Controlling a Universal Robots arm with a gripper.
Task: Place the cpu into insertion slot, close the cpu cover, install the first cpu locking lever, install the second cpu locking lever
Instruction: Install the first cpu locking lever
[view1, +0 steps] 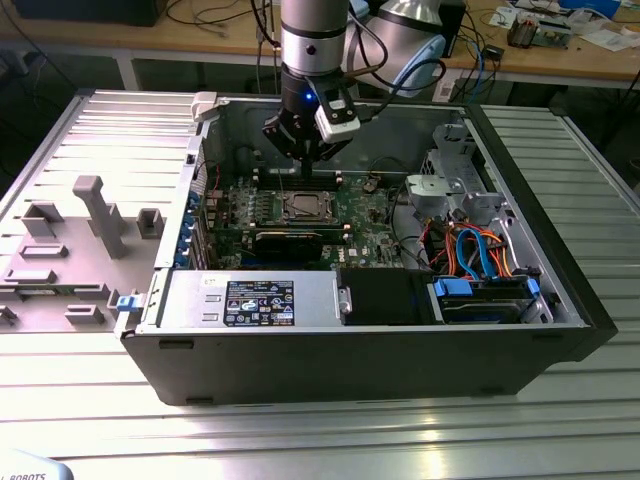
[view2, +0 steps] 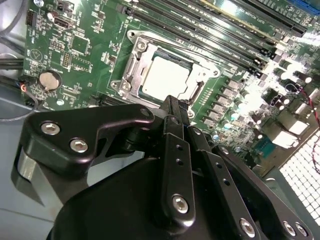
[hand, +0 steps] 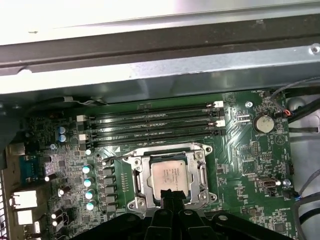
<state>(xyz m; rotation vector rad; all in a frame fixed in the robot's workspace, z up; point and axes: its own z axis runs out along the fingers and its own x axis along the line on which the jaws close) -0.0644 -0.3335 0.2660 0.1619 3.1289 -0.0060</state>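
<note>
- Exterior view, starting at its left: grey plastic blocks (view1: 95, 215) stand on the ribbed metal table (view1: 300, 440), well away from the end effector (view1: 308, 172).
- An open computer case (view1: 350, 360) lies on the table, and the end effector hangs inside it, pointing down at the green board (view1: 370, 225).
- Straight below the end effector is the socket (view1: 291, 208).
- The chip (view1: 308, 207) lies flat in the socket.
- In both wrist views the end effector (view2: 172, 106) (hand: 172, 194) has its fingers together with nothing between them.
- The tips are over the edge of the socket nearest the end effector; I cannot tell whether they touch it.
- The cover (hand: 141, 175) (view2: 131, 67) lies flat around the chip (hand: 170, 175) (view2: 167, 77), whose silvery top shows through the cover's window.
- In the first wrist view, long black memory slots (hand: 150, 125) run side by side on the far side of the socket from the end effector.
- A round coin battery (hand: 263, 123) (view2: 49, 80) sits on the board, off to one side of the end effector and apart from the socket.
- Well to the exterior view's right of the end effector, blue and orange cables (view1: 470, 250) bunch up in the drive bay.
</note>
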